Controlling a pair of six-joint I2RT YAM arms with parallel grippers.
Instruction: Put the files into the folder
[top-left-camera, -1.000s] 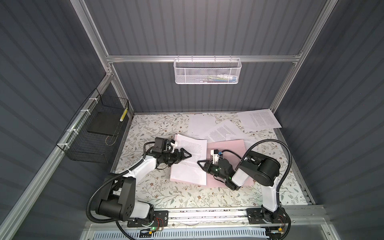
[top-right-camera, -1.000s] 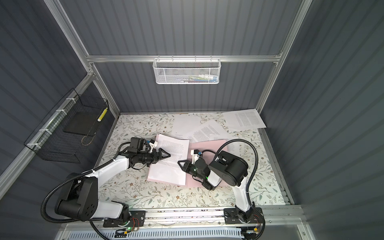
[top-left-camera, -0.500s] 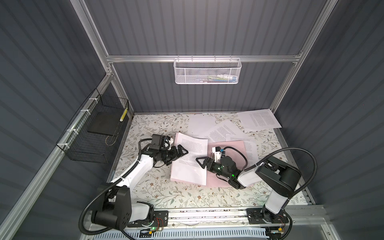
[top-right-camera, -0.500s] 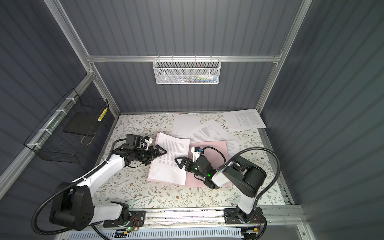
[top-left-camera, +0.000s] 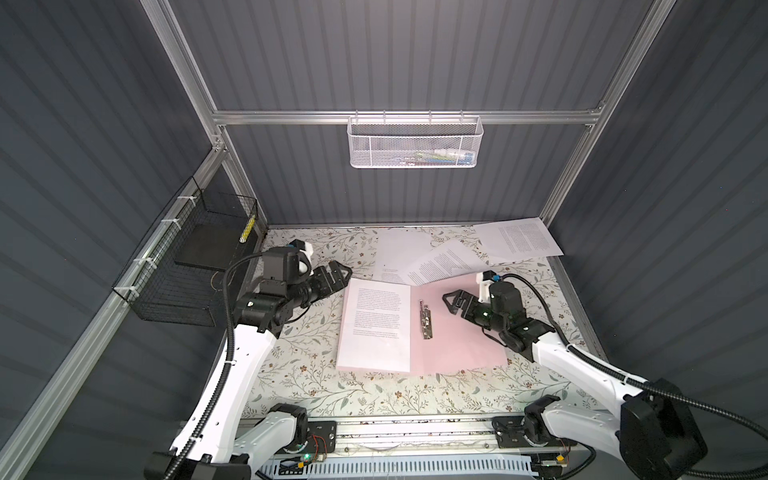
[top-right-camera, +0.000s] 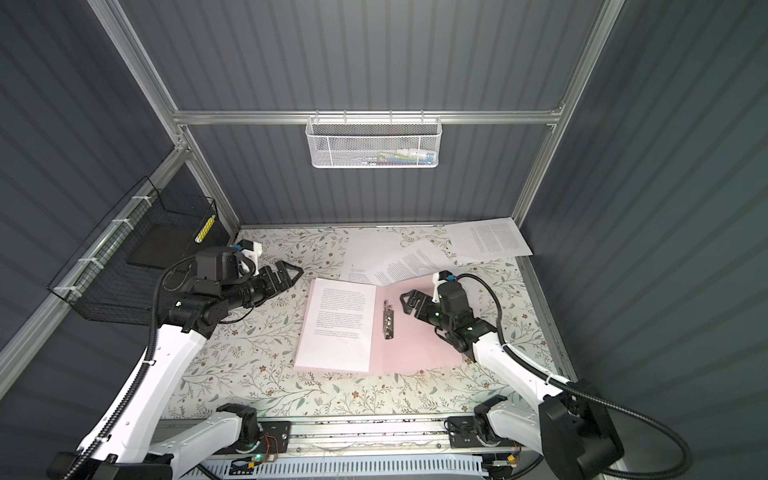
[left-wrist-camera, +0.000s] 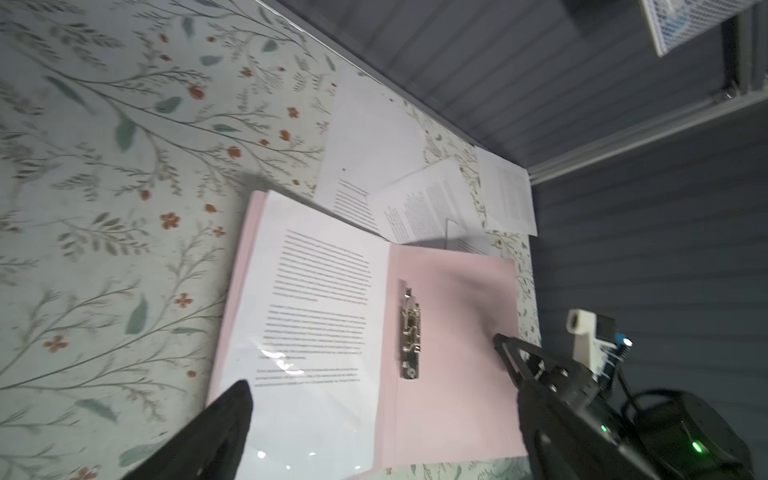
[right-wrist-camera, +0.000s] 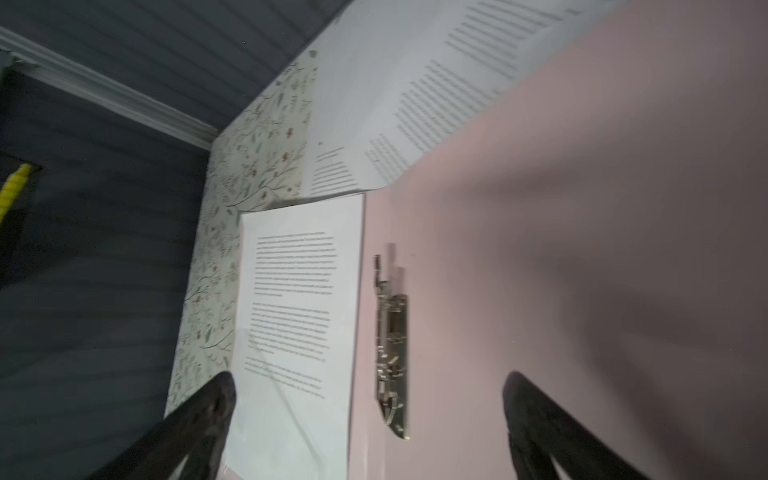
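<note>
Top views, both: folder (top-left-camera: 457, 345) lies open and flat mid-table on the floral tabletop (top-left-camera: 316, 365), pale pink inner face up. Metal clip (top-left-camera: 424, 319) sits just right of the spine.

- Files: one printed sheet (top-left-camera: 374, 324) lies flat on the folder's left leaf and covers nearly all of it; a thin pink margin shows along the outer and near edges
- Other loose files are behind the folder, toward the back wall: a mostly blank sheet (top-left-camera: 390, 249), an angled printed sheet (top-left-camera: 440, 266) whose near corner meets the folder's far edge, and a third sheet (top-left-camera: 519, 243) in the far right corner
- Left gripper (top-left-camera: 340, 275): over bare cloth just off the folder's far left corner, apart from the paper. Jaws spread, nothing between them
- Right gripper (top-left-camera: 451, 303): over the folder's bare right leaf, near the clip. It does not touch the pink surface
- Right wrist view: both fingers (right-wrist-camera: 199, 428) stand wide apart and hold nothing; clip (right-wrist-camera: 392, 345) and pink leaf lie beneath
- Surroundings: white mesh basket (top-left-camera: 415, 143) on the back rail; black wire basket (top-left-camera: 187, 266) on the left wall holds a flat black slab (top-left-camera: 205, 251)
</note>
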